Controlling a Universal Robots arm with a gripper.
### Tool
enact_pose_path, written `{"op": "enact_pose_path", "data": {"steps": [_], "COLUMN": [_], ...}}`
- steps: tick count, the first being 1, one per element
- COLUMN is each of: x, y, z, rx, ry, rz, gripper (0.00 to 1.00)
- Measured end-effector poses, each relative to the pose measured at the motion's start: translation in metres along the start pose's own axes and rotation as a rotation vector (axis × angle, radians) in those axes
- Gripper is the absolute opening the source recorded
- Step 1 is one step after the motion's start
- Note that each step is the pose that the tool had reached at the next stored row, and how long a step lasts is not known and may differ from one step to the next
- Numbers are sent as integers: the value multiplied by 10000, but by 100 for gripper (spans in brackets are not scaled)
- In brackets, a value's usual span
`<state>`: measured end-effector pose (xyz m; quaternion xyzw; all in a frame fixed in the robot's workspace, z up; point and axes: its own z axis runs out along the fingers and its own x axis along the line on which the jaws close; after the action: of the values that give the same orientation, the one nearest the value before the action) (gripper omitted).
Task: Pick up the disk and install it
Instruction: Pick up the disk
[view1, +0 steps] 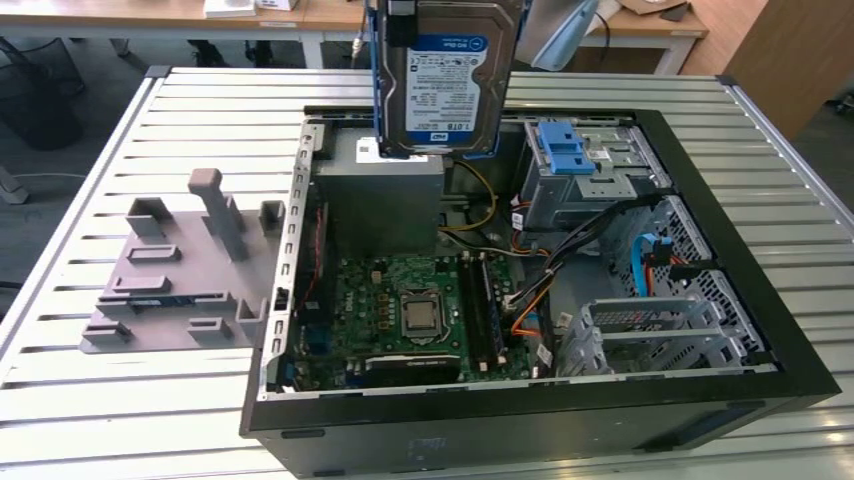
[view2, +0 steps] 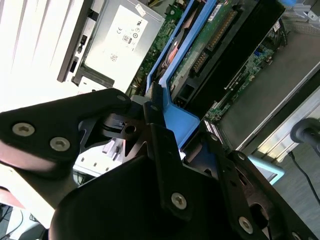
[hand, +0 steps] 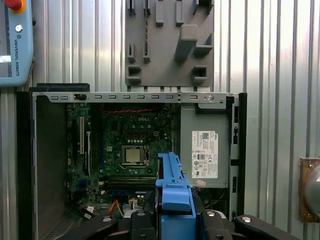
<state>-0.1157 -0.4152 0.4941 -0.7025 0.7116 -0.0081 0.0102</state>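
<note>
**Fig.: disk held over the open case.**

Exterior view: the disk (view1: 445, 75) hangs upright w/ its label side toward the camera, above the far end of the open PC case (view1: 534, 425). Its lower edge sits in line w/ the grey PSU box (view1: 378, 200). The blue edge frame shows along both long sides.

Inside the case:
- The motherboard (view1: 387, 300) lies on the floor, w/ the CPU socket (view1: 420, 316) approx. at its centre.
- A drive cage w/ a blue caddy (view1: 566, 150) sits toward the exterior view's right.
- Loose cables run between board and cage.

A grey fixture plate (view1: 174, 275) lies on the slatted table (view1: 80, 400) just beside the case, on the exterior view's left.

Second wrist view: the gripper (view2: 162, 117) is clamped on the disk. Its black fingers (view2: 155, 107) press the end of the blue frame. The disk's body, circuit-board side visible, runs away from the jaws toward the case below.

First wrist view: the camera looks down along the disk's blue frame, w/ the PSU box's white sticker, the motherboard and the fixture plate all beneath. The disk is held clear of the case, over the area between the board and the PSU box. A pendant w/ a red button (hand: 15, 45) is at the table's edge near the case.
</note>
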Motion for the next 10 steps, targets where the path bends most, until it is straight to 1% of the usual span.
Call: {"op": "enact_pose_path", "data": {"steps": [1, 3, 6, 10], "x": [4, 12, 53, 59], "y": [0, 0, -1, -1], "z": [3, 10, 22, 24], "rx": [20, 22, 22, 22], "ry": [-1, 2, 3, 3], "rz": [24, 146, 212, 232], "gripper": [36, 36, 36, 36]}}
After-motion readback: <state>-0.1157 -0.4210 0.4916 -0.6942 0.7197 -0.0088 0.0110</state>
